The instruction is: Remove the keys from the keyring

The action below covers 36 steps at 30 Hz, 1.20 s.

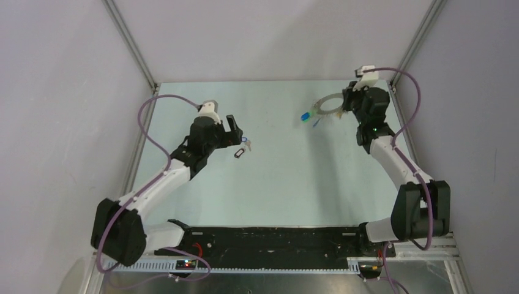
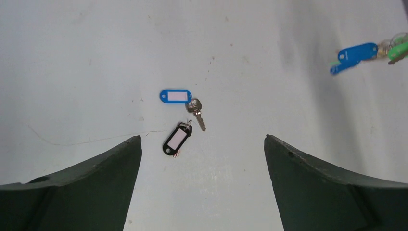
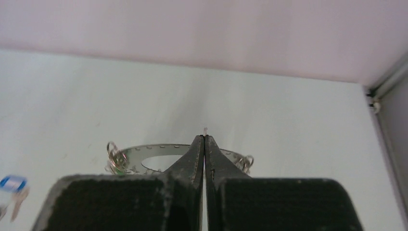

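Observation:
The keyring (image 1: 329, 105) is a flat silver hoop at the back right, with small split rings on it; it also shows in the right wrist view (image 3: 144, 150). Blue and green tagged keys (image 1: 304, 116) hang from its left side and show in the left wrist view (image 2: 357, 52). My right gripper (image 1: 346, 103) is shut on the hoop's rim, its jaws pressed together (image 3: 205, 137). Two loose keys lie on the table: one with a blue tag (image 2: 175, 96) and one with a black tag (image 2: 176, 138). My left gripper (image 1: 235, 131) is open and empty above them (image 2: 202, 137).
The pale table (image 1: 287, 177) is closed in by white walls and aluminium corner posts (image 1: 131, 43). The right arm reaches close to the back right post (image 1: 416, 43). A black bar (image 1: 275, 239) runs along the near edge between the arm bases.

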Available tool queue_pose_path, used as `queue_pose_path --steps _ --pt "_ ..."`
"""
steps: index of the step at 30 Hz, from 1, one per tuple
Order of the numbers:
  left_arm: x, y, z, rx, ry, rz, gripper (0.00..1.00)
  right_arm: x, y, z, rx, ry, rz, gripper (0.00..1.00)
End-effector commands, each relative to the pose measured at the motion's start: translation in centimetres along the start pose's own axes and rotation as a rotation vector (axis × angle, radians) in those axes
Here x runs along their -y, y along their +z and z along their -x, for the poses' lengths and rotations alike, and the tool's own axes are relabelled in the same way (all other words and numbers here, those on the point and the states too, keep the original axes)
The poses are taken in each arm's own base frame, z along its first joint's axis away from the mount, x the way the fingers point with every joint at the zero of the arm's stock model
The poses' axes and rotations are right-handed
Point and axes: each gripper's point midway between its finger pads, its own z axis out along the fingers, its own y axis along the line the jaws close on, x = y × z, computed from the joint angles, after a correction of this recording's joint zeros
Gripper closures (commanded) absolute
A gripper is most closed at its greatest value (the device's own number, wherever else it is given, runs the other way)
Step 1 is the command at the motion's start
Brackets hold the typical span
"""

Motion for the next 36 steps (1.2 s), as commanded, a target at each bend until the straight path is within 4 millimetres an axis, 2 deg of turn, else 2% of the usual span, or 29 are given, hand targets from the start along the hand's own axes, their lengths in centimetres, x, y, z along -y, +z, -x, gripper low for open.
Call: queue_pose_path --steps 1,2,3,4,5,6,8,9,10,11,12,13,14,15,17,19,22,23,24,25,26,27,29,31,36 --pt "-0.1 -1.9 1.8 0.098 -0.011 -0.013 0.0 4.6 1.7 7.2 0.21 0.063 -0.108 1.0" --pt "0.0 -2.3 1.9 0.107 -0.026 -0.02 0.0 5.9 1.9 7.1 0.211 0.071 -0.133 1.0" --pt "0.2 -2.6 1.9 0.108 -0.036 -0.029 0.0 6.7 2.4 6.3 0.196 0.096 -0.15 1.0" --pt "0.3 -3.0 1.9 0.113 -0.055 -0.041 0.0 7.7 2.5 5.9 0.19 0.109 -0.169 0.91" --pt "0.4 -3.2 1.9 0.116 -0.064 -0.046 0.0 8.9 2.9 4.8 0.166 0.136 -0.193 0.82" --pt "0.3 -3.5 1.7 0.12 -0.086 -0.05 0.0 9.4 3.0 4.1 0.149 0.149 -0.202 0.63" --pt "0.3 -4.0 1.6 0.127 -0.104 -0.056 0.0 10.3 3.2 2.0 0.087 0.185 -0.225 0.44" --pt "0.3 -4.1 1.5 0.13 -0.106 -0.057 0.0 10.4 3.0 0.6 0.038 0.202 -0.234 0.41" --pt "0.1 -4.4 1.4 0.136 -0.107 -0.054 0.0 10.4 2.5 0.6 0.032 0.205 -0.243 0.37" --pt "-0.1 -4.5 1.5 0.142 -0.114 -0.049 0.0 10.4 2.0 -0.5 0.01 0.215 -0.252 0.32" --pt "-0.4 -4.7 1.6 0.159 -0.12 -0.034 0.0 10.6 1.1 0.3 0.04 0.23 -0.281 0.3" --pt "-0.7 -4.9 1.7 0.169 -0.129 -0.022 0.0 10.8 0.4 -0.4 0.034 0.242 -0.308 0.26" --pt "-1.1 -5.2 2.1 0.193 -0.138 0.0 0.0 11.3 -0.8 0.8 0.069 0.262 -0.351 0.24" --pt "-1.3 -5.6 2.4 0.213 -0.151 0.007 0.0 11.5 -1.4 0.7 0.07 0.272 -0.369 0.21" --pt "-1.8 -6.5 3.2 0.256 -0.165 0.023 0.0 11.3 -3.0 2.2 0.095 0.296 -0.388 0.14" --pt "-2.0 -7.7 4.3 0.305 -0.183 0.031 0.0 10.3 -4.8 4.2 0.124 0.312 -0.348 0.09" --pt "-1.4 -9.7 6.2 0.359 -0.19 0.002 0.0 8.1 -8.3 7.5 0.177 0.32 -0.274 0.08" --pt "-1.0 -11.0 7.5 0.397 -0.191 -0.015 0.0 7.8 -9.2 8.1 0.191 0.325 -0.266 0.08" --pt "-1.0 -11.5 7.8 0.401 -0.186 -0.015 0.0 7.3 -10.6 8.9 0.207 0.341 -0.258 0.08" --pt "-0.8 -12.7 8.9 0.436 -0.182 -0.029 0.0 6.9 -12.0 10.0 0.239 0.347 -0.255 0.08" --pt "-0.8 -13.2 9.1 0.444 -0.176 -0.03 0.0 6.7 -12.6 9.7 0.223 0.369 -0.258 0.08" --pt "-0.6 -14.3 9.8 0.473 -0.173 -0.046 0.0 6.4 -13.7 10.4 0.244 0.373 -0.254 0.08" --pt "-0.5 -15.6 10.5 0.503 -0.172 -0.061 0.0 6.2 -15.0 10.4 0.241 0.383 -0.267 0.07" --pt "-0.3 -16.6 10.8 0.52 -0.168 -0.078 0.0 6.2 -15.8 10.1 0.233 0.391 -0.279 0.06" --pt "0.0 -17.2 10.2 0.49 -0.14 -0.097 0.0 5.9 -16.6 8.8 0.186 0.404 -0.29 0.03"
